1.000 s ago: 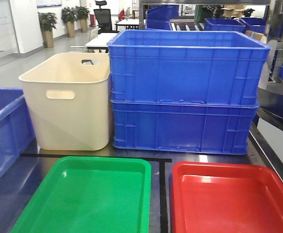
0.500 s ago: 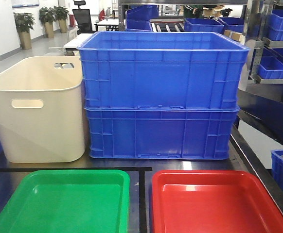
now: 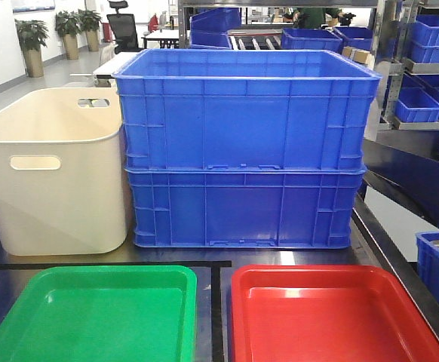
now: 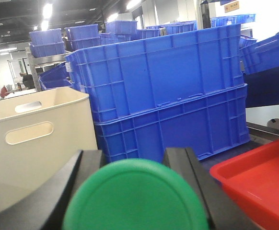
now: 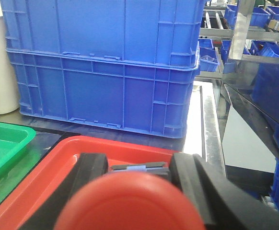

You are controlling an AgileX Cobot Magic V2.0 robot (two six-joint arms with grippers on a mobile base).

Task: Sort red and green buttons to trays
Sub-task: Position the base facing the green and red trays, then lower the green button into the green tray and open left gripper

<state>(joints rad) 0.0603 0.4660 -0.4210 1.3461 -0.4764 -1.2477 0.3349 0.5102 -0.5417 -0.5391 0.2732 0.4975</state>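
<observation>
The green button (image 4: pixel 134 196) sits pinched between the black fingers (image 4: pixel 87 167) of the left gripper (image 4: pixel 133 165), which points roughly level toward the stacked blue crates (image 3: pixel 242 151), with the cream tub (image 3: pixel 53 188) to their left. The red button (image 5: pixel 130 201) is clamped likewise in the right gripper (image 5: pixel 137 167), held low over the red tray (image 5: pixel 53 165), the green tray (image 3: pixel 91 273) alongside.

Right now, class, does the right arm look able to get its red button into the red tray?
Probably yes: the right gripper holds the red button over the red tray, and nothing shows between them.
</observation>
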